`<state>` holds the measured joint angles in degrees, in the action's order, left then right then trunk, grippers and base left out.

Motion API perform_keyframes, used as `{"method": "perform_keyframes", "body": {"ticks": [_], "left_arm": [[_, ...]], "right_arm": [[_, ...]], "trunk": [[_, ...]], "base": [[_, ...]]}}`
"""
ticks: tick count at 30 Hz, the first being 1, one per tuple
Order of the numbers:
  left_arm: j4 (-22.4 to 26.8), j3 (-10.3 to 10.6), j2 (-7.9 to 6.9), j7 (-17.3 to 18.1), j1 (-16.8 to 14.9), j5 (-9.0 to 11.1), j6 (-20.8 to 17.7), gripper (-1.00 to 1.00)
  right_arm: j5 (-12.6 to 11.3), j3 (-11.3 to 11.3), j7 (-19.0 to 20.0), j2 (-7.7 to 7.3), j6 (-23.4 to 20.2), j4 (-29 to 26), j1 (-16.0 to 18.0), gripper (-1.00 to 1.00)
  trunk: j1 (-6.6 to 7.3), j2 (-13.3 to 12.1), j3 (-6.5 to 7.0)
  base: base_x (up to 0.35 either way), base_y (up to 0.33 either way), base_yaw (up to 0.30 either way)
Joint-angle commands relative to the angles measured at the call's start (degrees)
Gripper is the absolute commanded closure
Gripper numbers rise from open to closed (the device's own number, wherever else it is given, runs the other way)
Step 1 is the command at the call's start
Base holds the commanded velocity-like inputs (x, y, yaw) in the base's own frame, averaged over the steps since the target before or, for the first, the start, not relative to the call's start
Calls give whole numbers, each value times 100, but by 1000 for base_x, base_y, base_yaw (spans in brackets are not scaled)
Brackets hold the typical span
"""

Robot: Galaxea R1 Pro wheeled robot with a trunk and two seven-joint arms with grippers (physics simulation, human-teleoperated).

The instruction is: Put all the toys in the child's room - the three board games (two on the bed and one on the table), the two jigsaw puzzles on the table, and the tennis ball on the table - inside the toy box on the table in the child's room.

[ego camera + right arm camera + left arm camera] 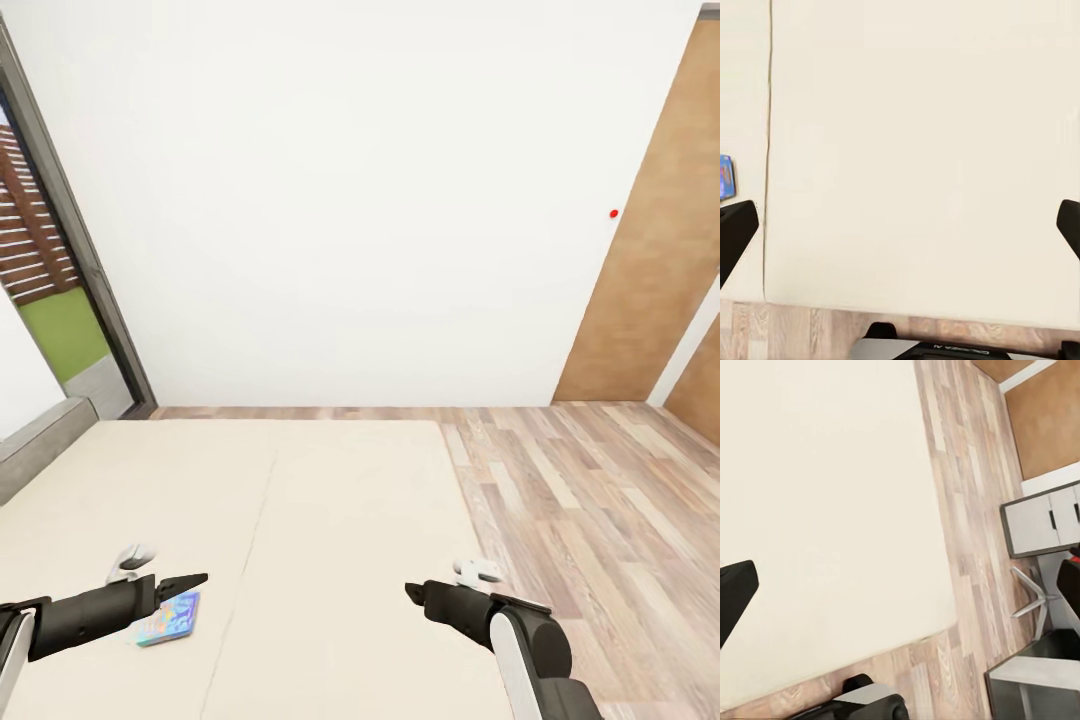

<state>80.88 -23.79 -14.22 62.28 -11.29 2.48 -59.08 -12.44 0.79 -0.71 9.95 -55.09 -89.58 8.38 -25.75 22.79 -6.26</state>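
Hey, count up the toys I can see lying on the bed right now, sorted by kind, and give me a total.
Board games: 1, the blue cartoon-printed box on the bed, partly under the left gripper
Jigsaw puzzles: 0
Tennis balls: 0
Total: 1

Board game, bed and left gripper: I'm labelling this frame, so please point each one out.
Board game (172,618): head view, on its blue printed lid beside the gripper.
Bed (330,520): head view, on the bare cream mattress top.
Left gripper (190,580): head view, at the dark fingertips above the box.
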Motion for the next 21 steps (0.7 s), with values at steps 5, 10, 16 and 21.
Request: {"method": "perform_keyframes", "body": {"ticks": [5, 10, 16, 21], "left_arm": [[-2, -3, -1, 3, -5, 24, -51, -100], [-2, -3, -1, 3, -5, 24, -51, -100], [-2, -3, -1, 3, -5, 18, -51, -100], [-2, -3, -1, 3, -5, 16, -51, -100]], "right_arm": [[-21, 8, -8, 5, -28, -7, 5, -100], [-21, 8, -7, 5, -28, -12, 5, -100], [-21, 8, -5, 5, -28, -12, 5, -100], [-21, 8, -7, 5, -28, -15, 5, -100]], "trunk": [[-4, 13, -13], [-4, 13, -13], [-4, 13, -13], [-4, 13, -13]], "base": [[0, 284, 0], [0, 284, 0], [0, 285, 0], [0, 285, 0]]}}
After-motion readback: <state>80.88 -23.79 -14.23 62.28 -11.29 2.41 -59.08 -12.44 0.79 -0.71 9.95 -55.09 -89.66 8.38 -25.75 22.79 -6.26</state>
